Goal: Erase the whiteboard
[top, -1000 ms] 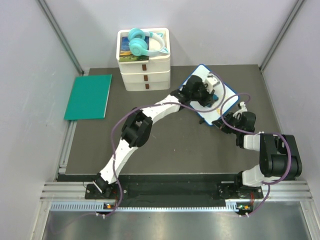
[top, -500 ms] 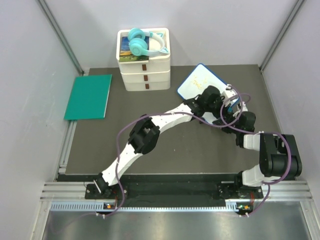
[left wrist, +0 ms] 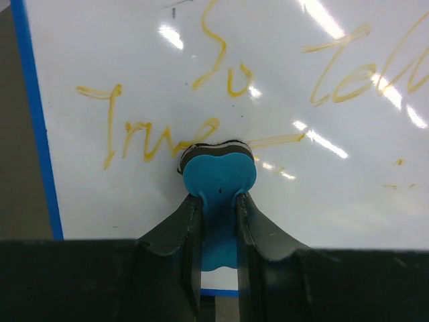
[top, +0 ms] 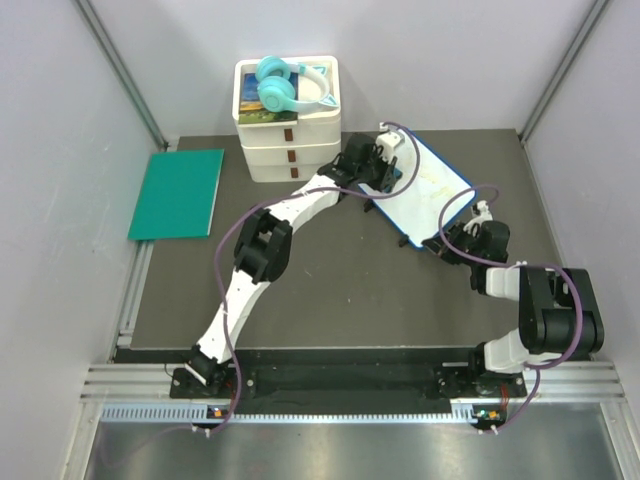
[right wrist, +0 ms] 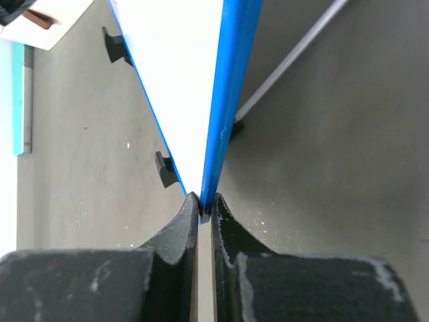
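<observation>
The whiteboard (top: 430, 185), white with a thin blue frame, lies tilted at the back right of the table. Yellow-orange scribbles (left wrist: 161, 137) cover its face (left wrist: 348, 174). My left gripper (left wrist: 218, 200) is shut on a blue eraser (left wrist: 218, 173), whose dark felt edge presses on the board among the scribbles. From above, the left gripper (top: 392, 158) is over the board's far left corner. My right gripper (right wrist: 206, 204) is shut on the blue frame (right wrist: 231, 87) at the board's near corner (top: 440, 240). Two black stand feet (right wrist: 166, 171) show under the board.
A white stack of drawers (top: 290, 150) with teal headphones (top: 285, 85) on top stands just left of the board, close to the left arm. A green mat (top: 178, 192) lies at the far left. Walls close in both sides.
The left gripper with the eraser swept from the board's middle toward its near right side, then back up to the far left corner. The right gripper kept its hold.
</observation>
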`<state>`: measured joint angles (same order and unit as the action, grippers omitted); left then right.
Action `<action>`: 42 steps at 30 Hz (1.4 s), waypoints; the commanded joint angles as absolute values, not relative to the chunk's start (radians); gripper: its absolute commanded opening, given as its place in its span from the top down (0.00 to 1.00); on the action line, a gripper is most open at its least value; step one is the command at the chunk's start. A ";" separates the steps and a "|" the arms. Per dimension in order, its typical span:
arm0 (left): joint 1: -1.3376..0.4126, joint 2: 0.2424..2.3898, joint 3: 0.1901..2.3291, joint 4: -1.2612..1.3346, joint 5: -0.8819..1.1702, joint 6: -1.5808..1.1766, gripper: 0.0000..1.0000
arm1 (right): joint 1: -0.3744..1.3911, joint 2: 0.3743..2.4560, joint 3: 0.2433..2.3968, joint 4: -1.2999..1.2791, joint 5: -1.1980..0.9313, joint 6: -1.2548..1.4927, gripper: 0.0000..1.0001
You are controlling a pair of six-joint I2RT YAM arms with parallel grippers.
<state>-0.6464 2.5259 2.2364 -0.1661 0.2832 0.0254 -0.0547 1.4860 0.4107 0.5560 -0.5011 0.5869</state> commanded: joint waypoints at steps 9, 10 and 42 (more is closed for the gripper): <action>-0.641 2.579 2.260 -0.180 0.333 -0.034 1.00 | -0.037 1.482 0.449 0.519 -0.503 0.529 1.00; -0.643 2.571 2.250 -0.167 0.378 -0.053 1.00 | -0.037 1.480 0.454 0.508 -0.502 0.528 1.00; -0.739 2.387 2.120 -0.130 0.563 -0.055 1.00 | 0.175 1.339 0.445 0.213 -0.281 0.425 1.00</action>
